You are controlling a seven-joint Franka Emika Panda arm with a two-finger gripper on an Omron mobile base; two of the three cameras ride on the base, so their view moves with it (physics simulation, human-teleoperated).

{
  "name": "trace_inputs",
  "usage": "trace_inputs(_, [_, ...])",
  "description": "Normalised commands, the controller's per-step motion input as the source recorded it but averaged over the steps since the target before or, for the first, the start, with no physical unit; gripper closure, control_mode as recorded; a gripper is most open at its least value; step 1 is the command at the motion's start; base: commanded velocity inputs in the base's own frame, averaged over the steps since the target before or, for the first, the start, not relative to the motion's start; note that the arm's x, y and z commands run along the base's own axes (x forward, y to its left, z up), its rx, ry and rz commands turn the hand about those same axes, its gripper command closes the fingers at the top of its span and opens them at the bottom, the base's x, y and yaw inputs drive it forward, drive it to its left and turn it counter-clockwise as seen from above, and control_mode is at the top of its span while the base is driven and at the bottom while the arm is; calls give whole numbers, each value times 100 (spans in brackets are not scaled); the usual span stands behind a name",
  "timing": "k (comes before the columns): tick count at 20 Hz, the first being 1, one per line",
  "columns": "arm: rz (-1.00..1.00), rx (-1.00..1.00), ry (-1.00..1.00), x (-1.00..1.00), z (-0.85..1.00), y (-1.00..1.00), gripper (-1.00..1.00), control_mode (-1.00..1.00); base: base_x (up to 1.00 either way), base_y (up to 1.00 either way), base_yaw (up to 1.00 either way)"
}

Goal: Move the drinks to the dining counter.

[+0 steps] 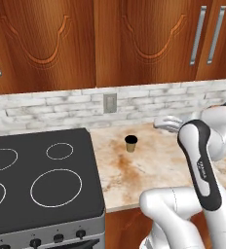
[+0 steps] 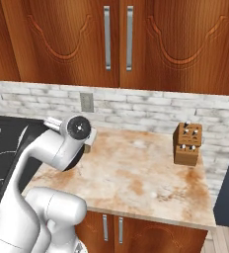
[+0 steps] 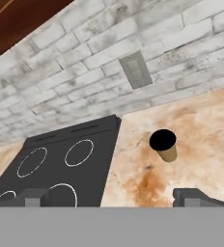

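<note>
The small tan paper cup (image 1: 130,143) with its dark rim stands upright on the veined counter (image 1: 154,170), just right of the stove. In the hand view the cup (image 3: 163,145) sits ahead, a little right of centre. My gripper (image 3: 113,198) is open, its two dark fingertips (image 3: 191,195) spread wide with nothing between them. It hovers above the counter, to the right of the cup and apart from it, and its white hand (image 1: 164,122) shows near the backsplash. The blue-capped bottle and the dining counter are out of view.
A black stove (image 1: 37,180) with ring burners takes up the left. A white-brick backsplash with a wall outlet (image 1: 109,103) runs behind, wooden wall cabinets (image 1: 124,39) above. A brown knife block (image 2: 187,144) stands at the counter's right, near the wall.
</note>
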Motion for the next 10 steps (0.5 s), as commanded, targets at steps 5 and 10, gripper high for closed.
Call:
trace_inputs(5, [0, -2, 9, 3, 0, 2, -100, -100, 0, 0, 0])
trace_inputs(10, [0, -15, 10, 1, -14, 8, -100, -100, 0, 0, 0])
